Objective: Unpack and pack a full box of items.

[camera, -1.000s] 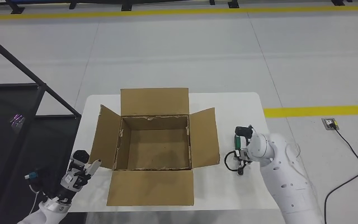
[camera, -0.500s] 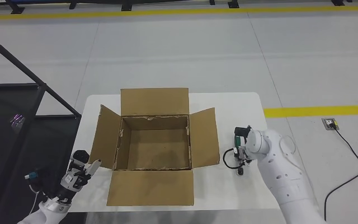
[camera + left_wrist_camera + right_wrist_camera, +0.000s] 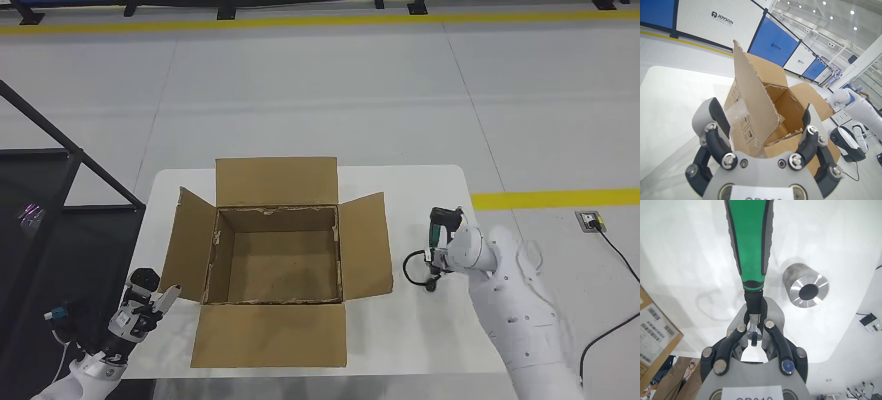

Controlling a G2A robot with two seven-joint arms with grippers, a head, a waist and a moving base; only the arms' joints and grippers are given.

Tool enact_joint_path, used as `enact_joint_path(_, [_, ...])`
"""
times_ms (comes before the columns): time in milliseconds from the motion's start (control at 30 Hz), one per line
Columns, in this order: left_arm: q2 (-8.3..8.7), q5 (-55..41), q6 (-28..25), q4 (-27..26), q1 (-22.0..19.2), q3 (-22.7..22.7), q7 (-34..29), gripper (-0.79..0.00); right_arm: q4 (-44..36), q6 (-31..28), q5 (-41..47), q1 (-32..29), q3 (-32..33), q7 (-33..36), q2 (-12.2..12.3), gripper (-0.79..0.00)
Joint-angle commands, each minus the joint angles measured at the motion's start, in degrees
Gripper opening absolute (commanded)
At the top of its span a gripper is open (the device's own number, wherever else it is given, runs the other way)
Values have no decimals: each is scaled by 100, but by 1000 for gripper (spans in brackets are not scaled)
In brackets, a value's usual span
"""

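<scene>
You have one cardboard box (image 3: 275, 265), its four flaps spread, at the middle of the tabletop (image 3: 400, 340). Your right gripper (image 3: 754, 309) clamps one green-handled tool (image 3: 749, 237) near the right edge, with one metal cylinder (image 3: 806, 288) just beside it. Your left gripper (image 3: 761, 105) hangs open at the front-left corner.

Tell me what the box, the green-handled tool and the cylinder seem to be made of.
Box: matte brown corrugated cardboard; torn edges show flutes.
Green-handled tool: handle probably smooth plastic with grey rubbery strips.
Cylinder: metal, perhaps steel or aluminium; bright machined end face reflects light.
</scene>
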Motion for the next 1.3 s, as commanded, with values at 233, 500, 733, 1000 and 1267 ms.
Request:
enact_joint_path(233, [0,-1,0,0,0,0,0,0,-4832,262,-194,-2173,612,-1862,100,-785])
enact_joint_path(500, [0,-1,0,0,0,0,0,0,-5241,-455,-1107,-1651,-1157,-2018,0,-785])
enact_joint_path(733, [0,-1,0,0,0,0,0,0,-3016,-544,-1059,485,-3223,-1365,-509,-785])
enact_joint_path(1000, [-13,-181,136,-23,125,-166,159,0,108,-564,-47,2142,-4922,-1471,-1543,-785])
enact_joint_path(1267, [-8,-407,77,-24,253,-419,153,0,2560,-1127,815,2670,-5729,-1798,-2611,-785])
